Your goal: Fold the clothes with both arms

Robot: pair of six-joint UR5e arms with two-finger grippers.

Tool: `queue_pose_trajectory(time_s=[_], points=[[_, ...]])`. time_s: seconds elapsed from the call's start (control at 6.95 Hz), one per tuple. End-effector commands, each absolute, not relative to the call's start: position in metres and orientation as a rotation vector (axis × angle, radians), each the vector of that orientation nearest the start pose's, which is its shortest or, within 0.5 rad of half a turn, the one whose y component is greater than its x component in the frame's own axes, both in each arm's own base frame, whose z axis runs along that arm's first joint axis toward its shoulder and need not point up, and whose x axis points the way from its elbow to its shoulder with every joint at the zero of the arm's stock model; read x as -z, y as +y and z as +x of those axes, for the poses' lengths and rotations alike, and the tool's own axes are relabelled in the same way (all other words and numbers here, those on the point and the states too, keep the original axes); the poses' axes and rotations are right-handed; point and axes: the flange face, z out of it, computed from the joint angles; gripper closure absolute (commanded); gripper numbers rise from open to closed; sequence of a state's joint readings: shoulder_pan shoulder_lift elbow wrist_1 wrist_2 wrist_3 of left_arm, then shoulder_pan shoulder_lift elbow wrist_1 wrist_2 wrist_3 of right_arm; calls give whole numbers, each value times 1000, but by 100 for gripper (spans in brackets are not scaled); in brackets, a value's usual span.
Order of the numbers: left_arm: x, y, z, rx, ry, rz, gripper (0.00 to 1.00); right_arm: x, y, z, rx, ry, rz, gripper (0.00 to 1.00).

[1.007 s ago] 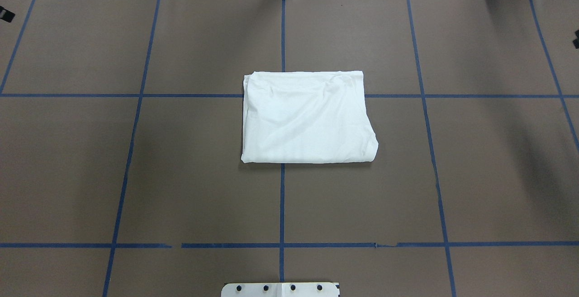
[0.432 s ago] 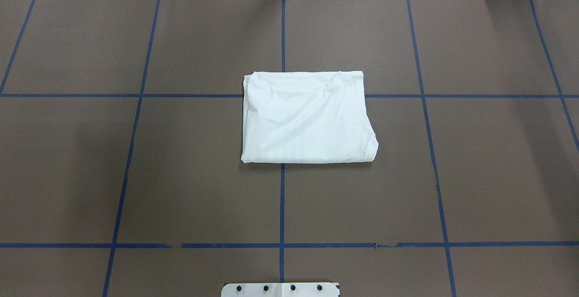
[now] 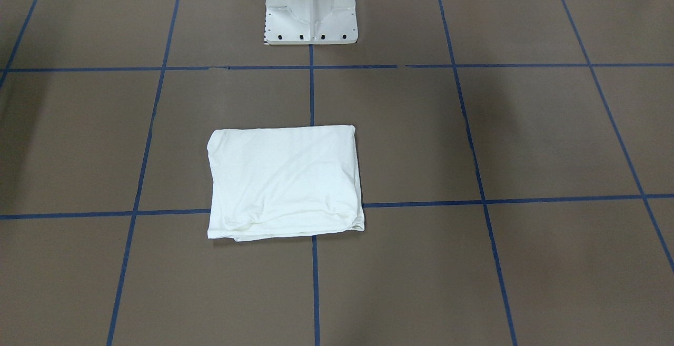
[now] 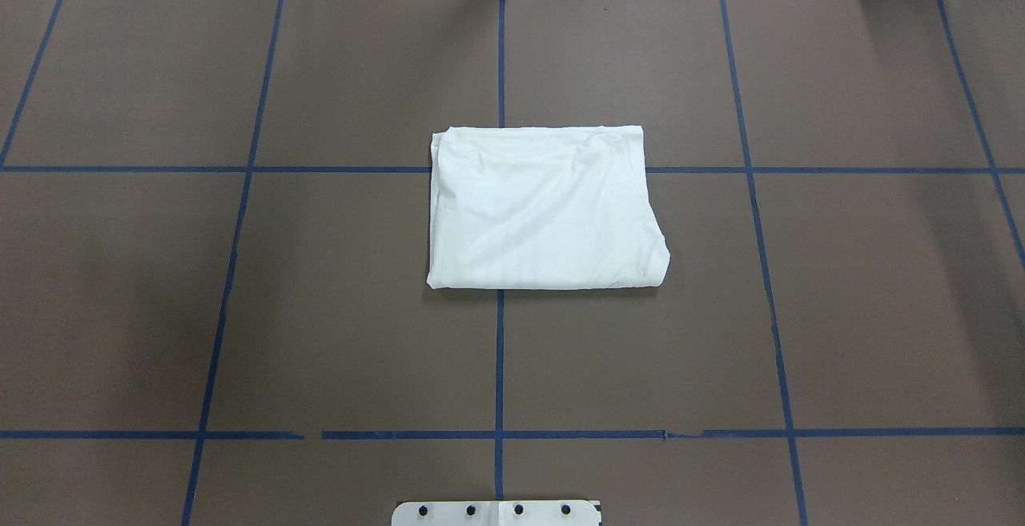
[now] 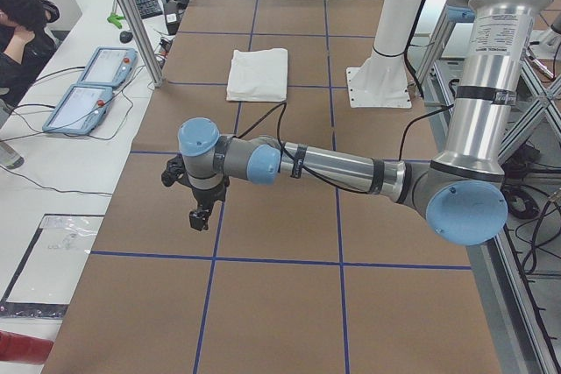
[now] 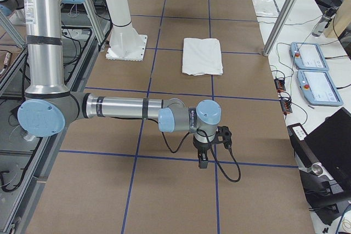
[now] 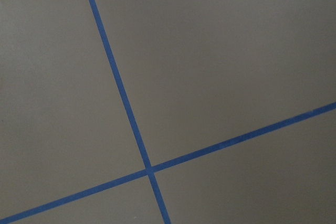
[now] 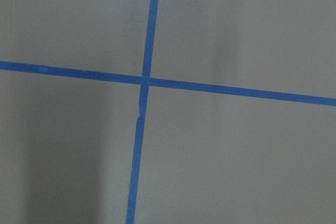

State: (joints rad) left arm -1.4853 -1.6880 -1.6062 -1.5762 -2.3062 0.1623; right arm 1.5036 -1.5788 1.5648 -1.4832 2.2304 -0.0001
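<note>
my left fingers (image 5: 200, 218): far left of shirt, open or closed I cannot tell | shirt (image 4: 544, 210): folded flat mid-worktop (image 4: 320, 334), long axis left-right | my right fingers (image 6: 202, 160): far right of shirt, state cannot tell; probably slightly nearer

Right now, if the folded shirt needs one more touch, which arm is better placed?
Right, marginally. The T-shirt lies mostly on the robot's right of the centre tape line. Both the left gripper and right gripper hover far from it at opposite ends, so the edge is slight.
</note>
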Motion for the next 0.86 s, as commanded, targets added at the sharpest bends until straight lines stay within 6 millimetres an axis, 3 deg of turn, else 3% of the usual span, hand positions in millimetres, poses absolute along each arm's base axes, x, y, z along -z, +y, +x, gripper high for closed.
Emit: queue_pose_trajectory(time_s=[0.0, 0.72], points=[[-595, -526, -23, -296, 739, 126, 0, -659, -499, 38, 95, -671, 61, 0], [-607, -514, -65, -216, 734, 163, 0, -662, -489, 39, 108, -672, 61, 0]])
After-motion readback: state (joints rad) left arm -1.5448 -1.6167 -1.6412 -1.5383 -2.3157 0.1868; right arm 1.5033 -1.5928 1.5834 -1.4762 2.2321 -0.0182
